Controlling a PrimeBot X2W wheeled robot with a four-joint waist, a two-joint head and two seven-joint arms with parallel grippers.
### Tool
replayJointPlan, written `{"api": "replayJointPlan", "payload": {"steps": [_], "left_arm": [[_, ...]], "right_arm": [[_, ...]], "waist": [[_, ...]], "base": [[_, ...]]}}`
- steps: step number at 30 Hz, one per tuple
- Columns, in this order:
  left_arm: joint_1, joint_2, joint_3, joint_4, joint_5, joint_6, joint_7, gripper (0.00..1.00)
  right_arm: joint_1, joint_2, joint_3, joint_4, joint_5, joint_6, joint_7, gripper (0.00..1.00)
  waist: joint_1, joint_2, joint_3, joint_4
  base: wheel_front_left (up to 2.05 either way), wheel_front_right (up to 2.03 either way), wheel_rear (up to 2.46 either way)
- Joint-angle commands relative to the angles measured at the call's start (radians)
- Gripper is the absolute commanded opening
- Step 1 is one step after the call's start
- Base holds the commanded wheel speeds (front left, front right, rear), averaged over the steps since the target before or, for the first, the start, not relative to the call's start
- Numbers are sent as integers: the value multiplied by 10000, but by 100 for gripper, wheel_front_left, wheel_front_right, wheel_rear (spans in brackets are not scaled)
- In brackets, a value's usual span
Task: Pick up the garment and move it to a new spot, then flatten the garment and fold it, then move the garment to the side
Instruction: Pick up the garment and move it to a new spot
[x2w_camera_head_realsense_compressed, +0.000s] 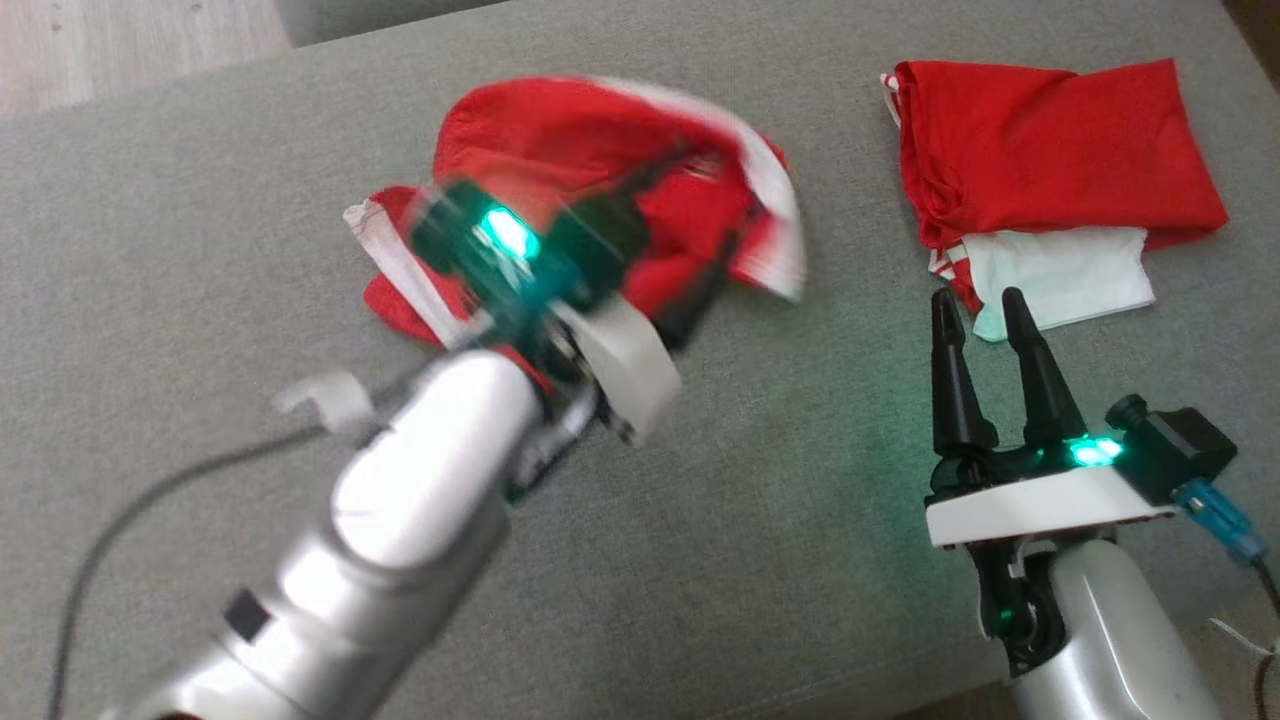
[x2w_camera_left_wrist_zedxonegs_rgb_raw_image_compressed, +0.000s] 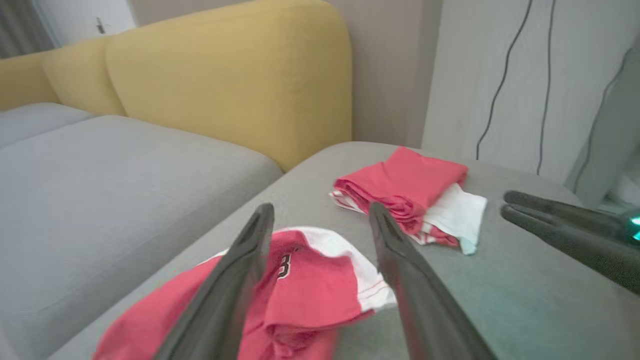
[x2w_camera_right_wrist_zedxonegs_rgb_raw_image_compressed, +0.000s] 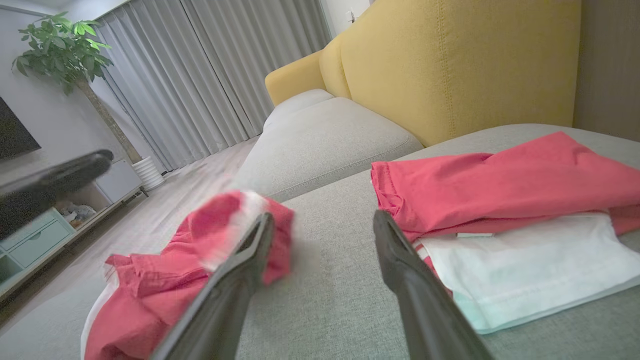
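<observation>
Left jaws spread wide over crumpled red garment (x2w_camera_head_realsense_compressed: 560, 130), right jaws parted beside folded red pile (x2w_camera_head_realsense_compressed: 1050, 150)

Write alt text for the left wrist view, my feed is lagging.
The left tool, fingers apart, hangs over a crumpled red-and-white garment on a grey cushion. Beyond lies a folded red-and-white garment; the right tool shows at the right edge, with a yellow sofa back behind.

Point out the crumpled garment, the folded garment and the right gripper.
crumpled garment (x2w_camera_head_realsense_compressed: 540, 130), head view, red middle
folded garment (x2w_camera_head_realsense_compressed: 1050, 140), head view, red top layer
right gripper (x2w_camera_head_realsense_compressed: 978, 298), head view, between fingertips
</observation>
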Motion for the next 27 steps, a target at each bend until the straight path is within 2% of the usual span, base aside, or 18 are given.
{"api": "replayJointPlan", "payload": {"steps": [1,5,8,12,20,27], "left_arm": [[-195,90,276,-261,78,-41,-124,100],[261,-265,-274,251,190,-59,-665,100],[442,-274,-416,493,270,7,-1125,100],[495,-75,202,478,190,563,-1921,100],[1581,885,1807,621,-194,1913,-3650,100],[3497,1140,2488,605,-728,2406,-4326,100]], "right_arm": [[-301,-39,253,-326,76,-9,-108,100],[-287,-39,165,-255,22,-9,-108,100],[-229,-39,39,-243,-157,-9,-108,100],[-121,-39,-152,-254,-339,-9,-109,100],[259,-39,-545,-307,-851,-9,-109,100],[673,-39,-771,-249,-1195,-9,-109,100]], "waist": [[-2,0,-8,1],[-2,0,-127,147],[-2,0,-313,485],[-2,0,-619,969],[-2,0,-1209,2209],[-2,0,-1525,3146]], "base": [[0,0,0],[0,0,0],[0,0,0],[0,0,0],[0,0,0],[0,0,0]]}}
